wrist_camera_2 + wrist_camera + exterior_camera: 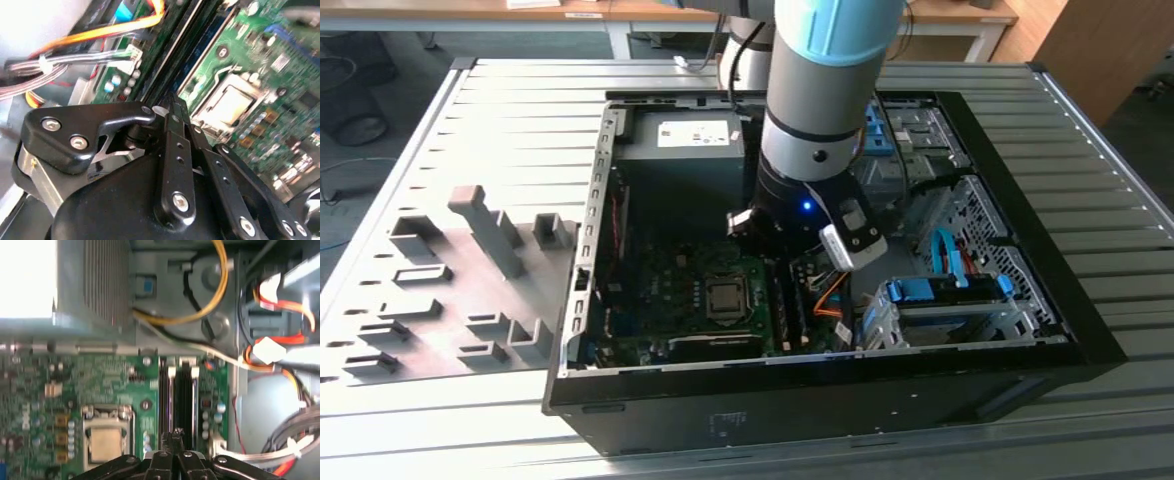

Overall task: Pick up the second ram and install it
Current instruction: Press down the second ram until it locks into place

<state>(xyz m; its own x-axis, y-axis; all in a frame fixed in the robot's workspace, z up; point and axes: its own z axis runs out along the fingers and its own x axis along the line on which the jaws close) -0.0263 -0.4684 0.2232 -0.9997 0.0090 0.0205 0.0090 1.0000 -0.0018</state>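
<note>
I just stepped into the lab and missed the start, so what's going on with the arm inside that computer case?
The arm has its end effector lowered into the open computer case, right over the memory slots beside the processor socket on the motherboard. Its fingers look drawn together above the slots, where dark sticks already sit. Whether the second ram is fully seated cannot be told. The gray fixture blocks lie outside the case, on the exterior view's left.

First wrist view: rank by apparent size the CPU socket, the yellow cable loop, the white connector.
1. yellow cable loop, widest span, though thin.
2. CPU socket, close to the loop in extent; order between these two is unsure.
3. white connector, clearly smallest.
</note>
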